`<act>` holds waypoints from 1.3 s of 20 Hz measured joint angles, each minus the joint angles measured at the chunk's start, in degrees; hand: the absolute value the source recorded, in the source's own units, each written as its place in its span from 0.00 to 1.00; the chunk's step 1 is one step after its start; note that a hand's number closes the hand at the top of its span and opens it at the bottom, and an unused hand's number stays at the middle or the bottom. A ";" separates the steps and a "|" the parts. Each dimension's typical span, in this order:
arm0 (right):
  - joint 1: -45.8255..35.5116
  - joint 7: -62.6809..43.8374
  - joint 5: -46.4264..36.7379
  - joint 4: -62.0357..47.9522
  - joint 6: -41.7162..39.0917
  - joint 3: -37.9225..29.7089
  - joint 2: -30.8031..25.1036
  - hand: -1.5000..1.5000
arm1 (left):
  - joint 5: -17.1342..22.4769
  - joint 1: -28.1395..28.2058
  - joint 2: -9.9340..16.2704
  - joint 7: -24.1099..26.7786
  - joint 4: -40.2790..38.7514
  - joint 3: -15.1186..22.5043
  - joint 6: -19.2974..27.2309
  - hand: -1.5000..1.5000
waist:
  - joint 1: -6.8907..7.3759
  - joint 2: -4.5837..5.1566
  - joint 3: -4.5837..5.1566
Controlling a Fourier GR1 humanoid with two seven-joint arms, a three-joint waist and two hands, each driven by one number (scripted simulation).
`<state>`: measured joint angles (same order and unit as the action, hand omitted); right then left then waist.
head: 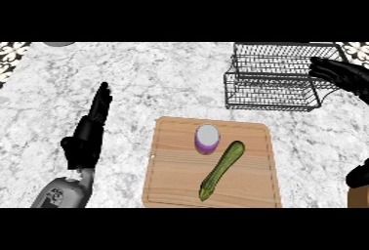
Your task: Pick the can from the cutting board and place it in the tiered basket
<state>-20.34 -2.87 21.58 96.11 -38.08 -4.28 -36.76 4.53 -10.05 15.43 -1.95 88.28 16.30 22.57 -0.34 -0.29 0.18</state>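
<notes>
The job has not really started. The can (207,138) stands upright on the cutting board (173,180), in the far part of it near the middle. No hand is touching it. It has a purple side and a pale top.

The tiered basket (274,78) is a dark wire one. It sits far away on the right side of the counter (144,78), well apart from the can. I see nothing inside it.

The right hand (342,74) is up by the basket's right end, not near the can. Its fingers look relaxed and hold nothing. The left hand (90,129) rests on the left of the board, fingers straight and pointing away, holding nothing.

What is left: grab the can, lift it, carry it far and right, and set it in the basket.

Counting: one can, one board, one basket, and one long green zucchini (222,170) lying just beside the can.
</notes>
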 measured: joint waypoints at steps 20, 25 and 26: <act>-17.60 -39.58 -16.27 18.32 2.28 21.89 8.24 0.00 | -2.55 0.60 -3.15 0.83 -0.81 -1.45 -2.36 0.50 | 0.62 0.19 -0.12; -17.11 -44.21 -17.53 19.12 1.44 25.79 10.34 0.00 | -3.54 -0.20 -4.12 0.84 -1.54 -2.19 -2.57 0.50 | 0.44 0.20 -0.14; -17.17 -44.41 -17.24 18.86 0.93 25.64 10.27 0.00 | -3.73 -0.03 -4.39 1.56 -1.96 -2.31 -2.72 0.50 | 0.43 0.22 -0.13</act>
<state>-37.51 -47.28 4.34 114.98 -37.16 21.35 -26.49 0.80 -10.07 11.05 -0.39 86.32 13.99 19.86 0.09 -0.07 0.05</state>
